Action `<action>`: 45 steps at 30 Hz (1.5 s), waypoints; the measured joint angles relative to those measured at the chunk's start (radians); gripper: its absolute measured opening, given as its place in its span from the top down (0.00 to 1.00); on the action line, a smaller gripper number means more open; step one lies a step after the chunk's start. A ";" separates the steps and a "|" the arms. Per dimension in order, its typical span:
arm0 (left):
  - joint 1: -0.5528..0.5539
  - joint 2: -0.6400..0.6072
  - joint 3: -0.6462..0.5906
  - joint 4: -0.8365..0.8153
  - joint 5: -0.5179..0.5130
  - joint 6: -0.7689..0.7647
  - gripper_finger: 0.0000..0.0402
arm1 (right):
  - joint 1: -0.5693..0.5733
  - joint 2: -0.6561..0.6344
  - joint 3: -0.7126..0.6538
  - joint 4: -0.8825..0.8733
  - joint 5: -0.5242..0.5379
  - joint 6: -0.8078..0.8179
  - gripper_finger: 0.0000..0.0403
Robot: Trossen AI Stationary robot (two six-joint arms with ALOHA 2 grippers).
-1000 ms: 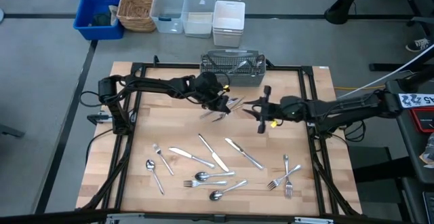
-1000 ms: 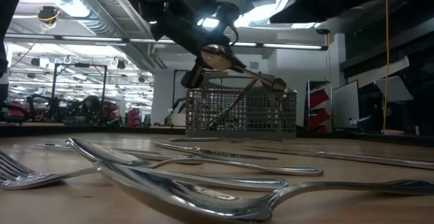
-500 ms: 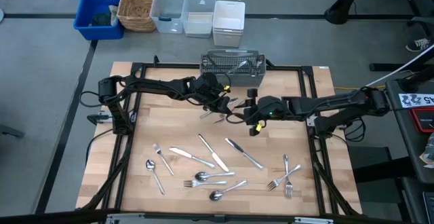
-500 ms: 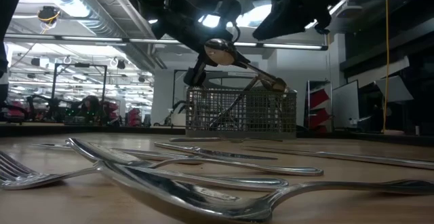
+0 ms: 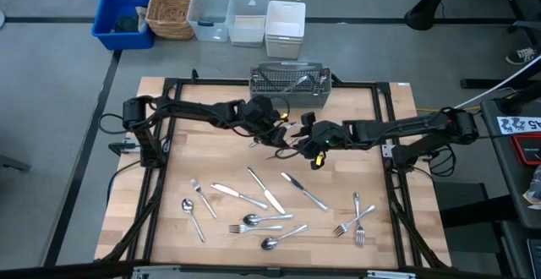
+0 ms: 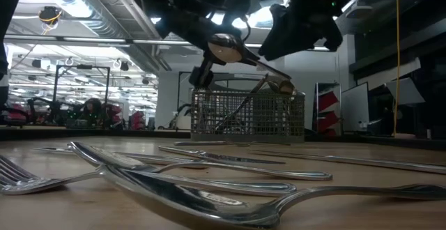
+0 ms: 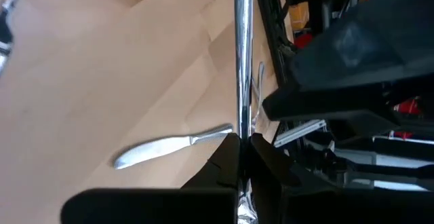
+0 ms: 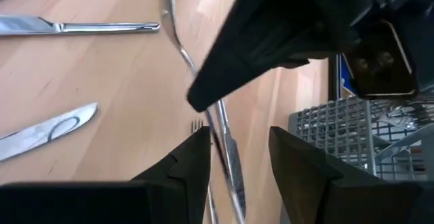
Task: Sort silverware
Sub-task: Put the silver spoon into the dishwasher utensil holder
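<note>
My left gripper (image 5: 277, 130) is above the table's middle, in front of the wire-mesh basket (image 5: 289, 83), and is shut on a silver spoon (image 6: 224, 47). The spoon's handle (image 7: 241, 61) runs toward the table's right. My right gripper (image 5: 304, 140) is open just to the right. Its two fingers (image 8: 186, 166) stand on either side of a slim shiny handle (image 8: 218, 119), and a gap shows on both sides. Several more forks, spoons and knives lie flat on the near half of the table (image 5: 266, 193). My left gripper pinches the spoon between its two fingers at the handle (image 7: 241, 130), close to the bowl end. The bowl (image 6: 224, 47) shows beside the fingers in the low view. The handle sticks out level toward the table's right. The spoon is lifted clear of the table.
The wire-mesh basket holds a few pieces of silverware (image 6: 282, 85). A fork (image 5: 264, 144) lies on the table under my left gripper. Beyond the far edge, off the table, stand a blue bin (image 5: 122, 15), a wicker basket (image 5: 169, 8) and plastic boxes (image 5: 249, 17).
My right gripper has moved toward the table's left, up to my left gripper, and its fingers now stand around the held spoon's handle. My left gripper and the spoon have stayed nearly where they were.
</note>
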 joint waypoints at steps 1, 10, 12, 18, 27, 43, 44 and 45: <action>-0.005 0.000 0.000 0.000 0.000 0.000 0.98 | 0.000 0.000 0.000 -0.002 0.000 0.000 0.62; -0.017 0.000 0.000 0.024 0.000 -0.001 0.98 | 0.001 0.000 0.000 -0.011 -0.059 0.001 0.72; -0.017 0.000 0.000 0.025 0.000 -0.003 0.98 | 0.002 0.000 0.000 -0.013 -0.064 0.004 0.73; -0.022 0.000 0.001 0.070 0.000 -0.007 0.98 | 0.001 0.000 0.000 -0.029 -0.070 0.005 0.75; -0.037 0.000 0.001 0.090 0.003 -0.021 0.97 | 0.002 0.000 0.000 -0.028 -0.070 0.006 0.75; -0.035 0.000 0.001 0.098 0.004 0.004 0.96 | 0.003 0.000 -0.001 -0.036 -0.081 0.005 0.96; -0.035 0.000 0.001 0.098 -0.001 0.035 0.96 | 0.003 0.000 -0.001 -0.036 -0.079 0.005 0.96; -0.035 0.000 0.001 0.098 -0.006 0.074 0.96 | 0.003 0.000 -0.001 -0.037 -0.077 0.005 0.96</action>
